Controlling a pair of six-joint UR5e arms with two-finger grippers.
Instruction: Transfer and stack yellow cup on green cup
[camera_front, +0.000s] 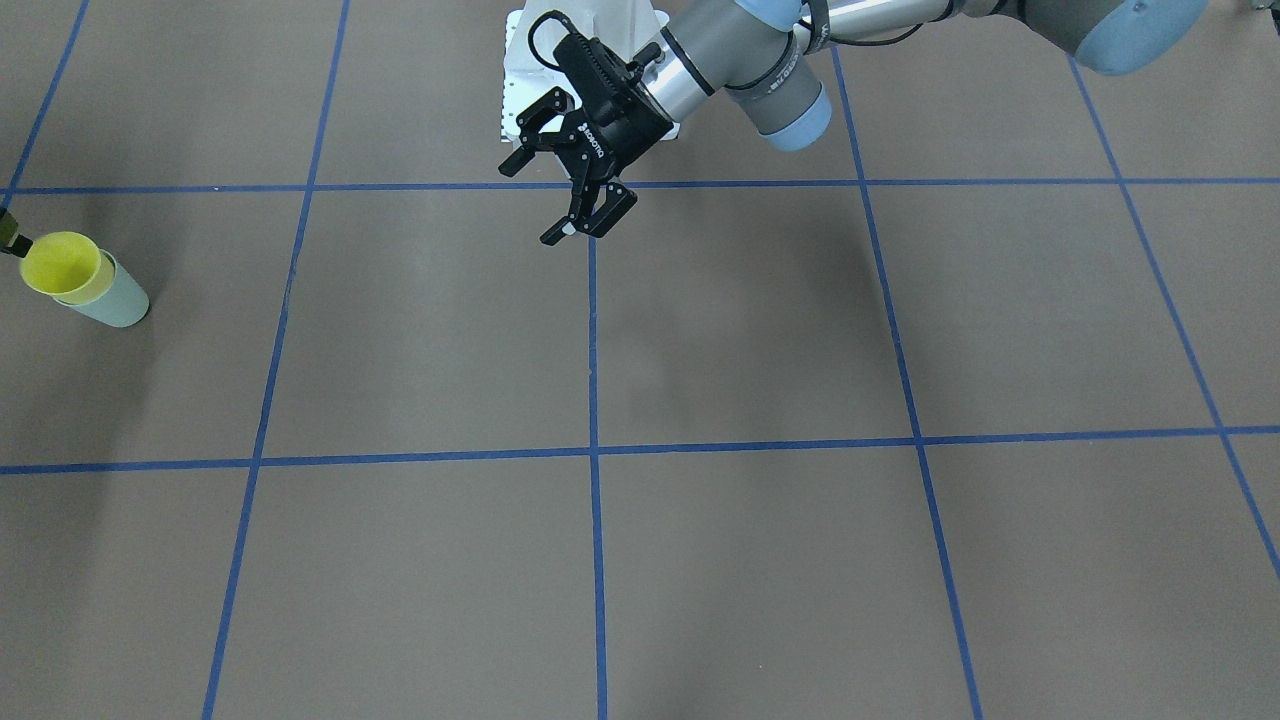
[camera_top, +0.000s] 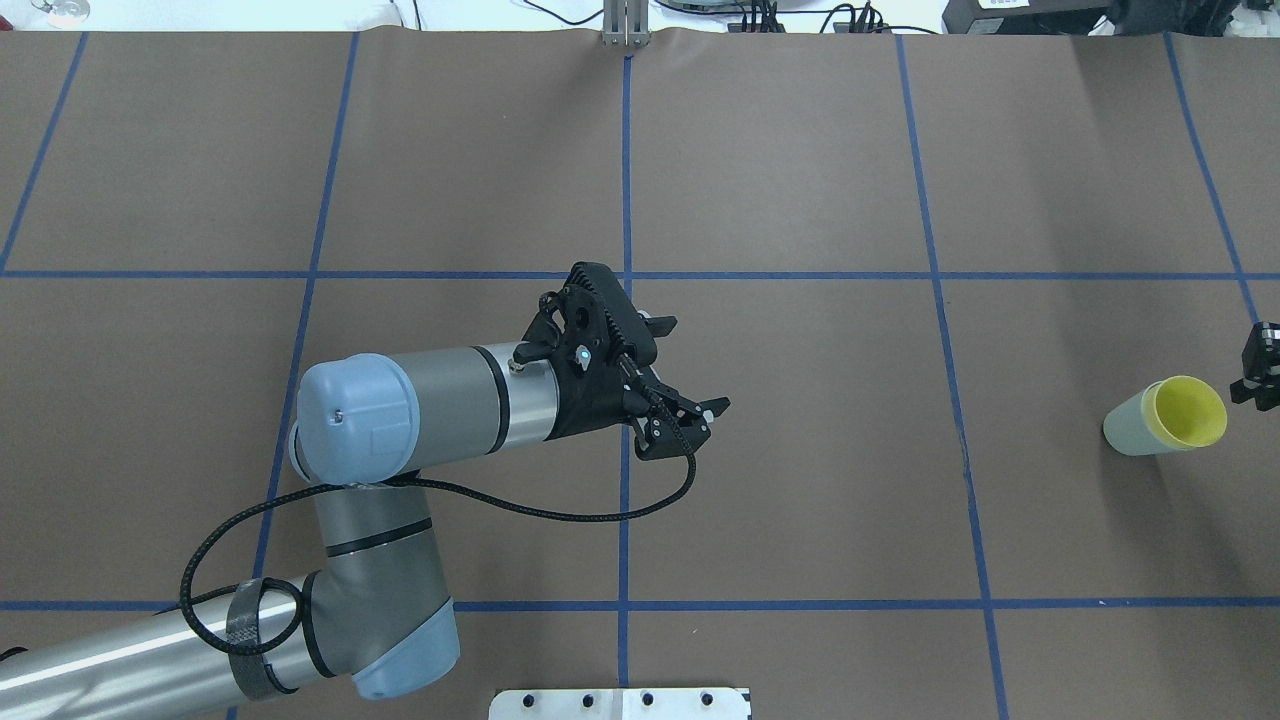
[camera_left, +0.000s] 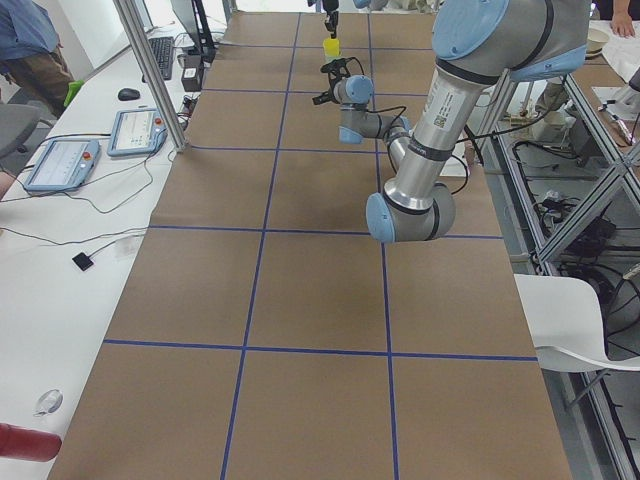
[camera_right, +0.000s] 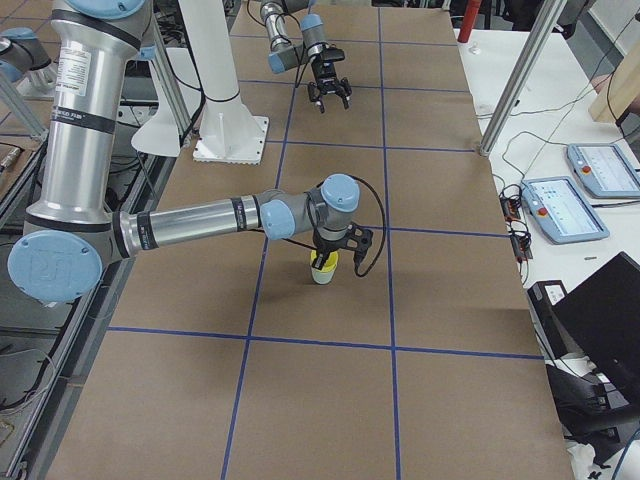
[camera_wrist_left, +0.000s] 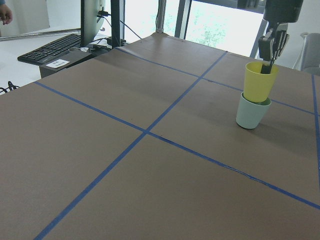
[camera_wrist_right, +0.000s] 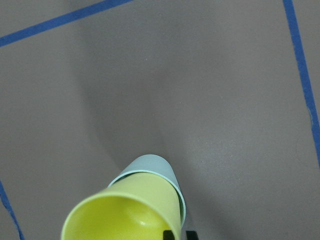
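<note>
The yellow cup (camera_wrist_left: 259, 82) sits nested upright in the green cup (camera_wrist_left: 251, 114) on the brown table; the pair also shows in the front view, yellow cup (camera_front: 60, 265) and green cup (camera_front: 118, 300), and overhead, yellow cup (camera_top: 1188, 412) and green cup (camera_top: 1128, 428). My right gripper (camera_wrist_left: 268, 66) comes down from above and is opening to let go of the yellow cup's rim, one finger inside. The right wrist view looks down on the yellow cup (camera_wrist_right: 125, 215) in the green cup (camera_wrist_right: 150, 167). My left gripper (camera_top: 698, 365) is open and empty, hovering near the table's middle, far from the cups.
Blue tape lines (camera_top: 625, 300) divide the brown table into squares. A white base plate (camera_top: 620, 704) sits at the robot's edge. Monitors, tablets and cables (camera_left: 60, 160) lie on a side desk beyond the table.
</note>
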